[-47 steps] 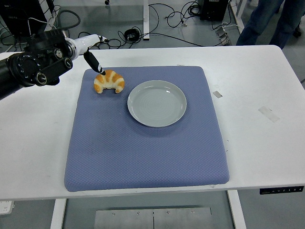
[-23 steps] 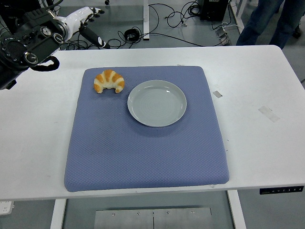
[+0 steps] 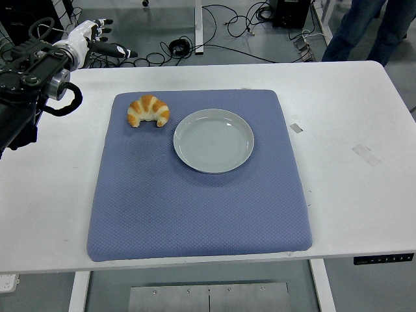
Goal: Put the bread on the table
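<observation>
Resting on the quilted blue-grey fabric mat (image 3: 195, 188), the golden-brown, crescent-shaped croissant (image 3: 149, 110) appears in the head view near the mat's far-left corner, just left of the round pale-grey ceramic plate (image 3: 214, 140) and not touching it. Nothing holds the bread; it lies free on the mat, which covers the middle of the white table (image 3: 351, 162). Judged from this arrangement, the placing step looks complete, and what is left, if anything, is only for the arm to clear the work area. The robot's left hand (image 3: 91, 38), white with dark fingertips, hangs beyond the mat's far-left corner, above the table's far edge and well apart from the croissant, its fingers spread and holding nothing. The right arm does not show. A person's dark trouser legs (image 3: 367, 29) stand beyond the table, far right of the mat.
</observation>
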You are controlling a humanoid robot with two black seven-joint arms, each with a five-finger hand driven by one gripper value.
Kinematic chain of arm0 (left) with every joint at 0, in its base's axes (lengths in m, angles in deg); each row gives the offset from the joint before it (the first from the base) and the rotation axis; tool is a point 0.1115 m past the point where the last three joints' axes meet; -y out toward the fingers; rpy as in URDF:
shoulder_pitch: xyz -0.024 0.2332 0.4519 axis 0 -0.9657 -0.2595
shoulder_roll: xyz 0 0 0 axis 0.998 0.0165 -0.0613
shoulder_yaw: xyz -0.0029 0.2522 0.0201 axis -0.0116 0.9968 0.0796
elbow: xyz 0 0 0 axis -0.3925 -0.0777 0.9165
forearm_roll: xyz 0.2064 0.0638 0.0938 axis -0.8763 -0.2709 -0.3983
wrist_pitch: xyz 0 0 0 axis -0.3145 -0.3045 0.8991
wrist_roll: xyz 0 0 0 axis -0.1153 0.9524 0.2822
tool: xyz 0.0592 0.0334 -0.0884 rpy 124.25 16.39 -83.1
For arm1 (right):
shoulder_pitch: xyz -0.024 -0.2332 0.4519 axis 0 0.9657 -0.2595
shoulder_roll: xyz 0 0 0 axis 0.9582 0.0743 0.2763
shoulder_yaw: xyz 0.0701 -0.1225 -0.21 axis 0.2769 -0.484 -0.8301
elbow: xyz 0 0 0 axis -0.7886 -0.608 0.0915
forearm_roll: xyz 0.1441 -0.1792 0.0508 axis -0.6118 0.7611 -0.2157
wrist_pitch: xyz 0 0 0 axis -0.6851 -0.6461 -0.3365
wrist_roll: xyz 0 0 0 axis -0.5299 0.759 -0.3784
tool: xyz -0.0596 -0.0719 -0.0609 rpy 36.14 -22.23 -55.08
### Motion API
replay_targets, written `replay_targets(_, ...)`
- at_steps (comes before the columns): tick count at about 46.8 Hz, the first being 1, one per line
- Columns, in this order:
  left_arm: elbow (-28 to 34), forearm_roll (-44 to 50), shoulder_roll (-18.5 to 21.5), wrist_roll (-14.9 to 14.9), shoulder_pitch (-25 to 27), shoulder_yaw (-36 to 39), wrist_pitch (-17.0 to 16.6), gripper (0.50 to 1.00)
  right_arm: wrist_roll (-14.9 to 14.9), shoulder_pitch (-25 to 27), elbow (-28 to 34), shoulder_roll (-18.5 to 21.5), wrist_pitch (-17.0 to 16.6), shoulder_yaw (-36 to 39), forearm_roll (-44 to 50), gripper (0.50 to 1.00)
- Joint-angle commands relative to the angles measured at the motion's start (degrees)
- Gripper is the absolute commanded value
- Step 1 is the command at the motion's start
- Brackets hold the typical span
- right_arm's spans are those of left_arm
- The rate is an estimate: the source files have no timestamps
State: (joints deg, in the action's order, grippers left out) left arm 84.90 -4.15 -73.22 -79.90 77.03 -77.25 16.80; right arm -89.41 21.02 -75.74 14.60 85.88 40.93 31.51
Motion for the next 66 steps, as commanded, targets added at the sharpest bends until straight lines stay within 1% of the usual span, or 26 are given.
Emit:
replay_targets(1,-0.08,5.81,0.21,0.04,-0.26,-0.3,-0.02,0.977,0.0,0.0,0.0,0.0,0.0,0.06,0.0,1.0)
replay_targets(7,-0.08,13.38,0.74,-0.49,-0.88,-0.47,0.06,0.977,0.0,0.0,0.0,0.0,0.0,-0.03,0.0,1.0)
replay_targets(13,-0.08,15.93,0.57,-0.23,-1.76,-1.26,-0.11,0.977,0.0,0.0,0.0,0.0,0.0,-0.03,0.0,1.0)
replay_targets(17,-0.08,16.2,0.48,-0.23,-2.64,-4.33,-0.55,0.977,0.0,0.0,0.0,0.0,0.0,-0.03,0.0,1.0)
replay_targets(23,0.01,16.9,0.65,-0.23,-3.87,-11.36,0.33,0.977,0.0,0.0,0.0,0.0,0.0,-0.03,0.0,1.0)
replay_targets(27,0.01,16.99,0.65,-0.14,-4.13,-13.04,1.55,0.977,0.0,0.0,0.0,0.0,0.0,-0.02,0.0,1.0)
replay_targets(31,0.01,17.69,0.66,0.21,-4.92,-13.66,4.1,0.977,0.0,0.0,0.0,0.0,0.0,-0.03,0.0,1.0)
replay_targets(35,0.01,19.54,0.74,1.26,-6.06,-14.71,6.3,0.977,0.0,0.0,0.0,0.0,0.0,0.06,0.0,1.0)
replay_targets(37,0.01,19.98,0.74,2.23,-6.59,-15.06,6.74,0.977,0.0,0.0,0.0,0.0,0.0,0.06,0.0,1.0)
replay_targets(42,0.01,20.42,0.74,3.55,-7.21,-16.38,6.83,0.977,0.0,0.0,0.0,0.0,0.0,-0.03,0.0,1.0)
replay_targets(50,0.01,20.77,0.65,4.08,-7.21,-18.05,6.92,0.977,0.0,0.0,0.0,0.0,0.0,0.06,0.0,1.0)
replay_targets(66,0.01,20.77,-0.05,4.17,-6.86,-17.7,6.74,0.977,0.0,0.0,0.0,0.0,0.0,-0.03,0.0,1.0)
